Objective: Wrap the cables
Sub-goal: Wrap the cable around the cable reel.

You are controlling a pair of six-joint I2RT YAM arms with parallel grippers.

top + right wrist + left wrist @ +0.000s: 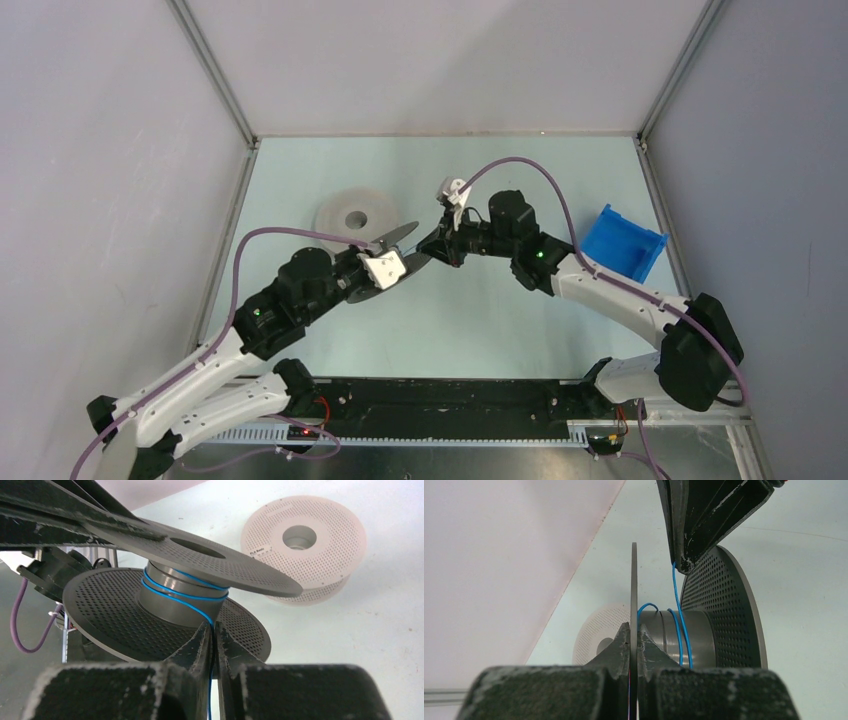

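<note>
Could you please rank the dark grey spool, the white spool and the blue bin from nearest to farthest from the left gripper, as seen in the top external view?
1. The dark grey spool: clamped by one flange in the left gripper, mid-table.
2. The white spool: lying flat just beyond it, toward the left.
3. The blue bin: far across, at the table's right edge.

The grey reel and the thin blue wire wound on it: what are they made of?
The grey reel looks like moulded plastic, matt: its flanges are thin, evenly perforated and dull. The blue wire seems a plastic-coated strand, smooth with a slight sheen; what is inside cannot be seen.
</note>
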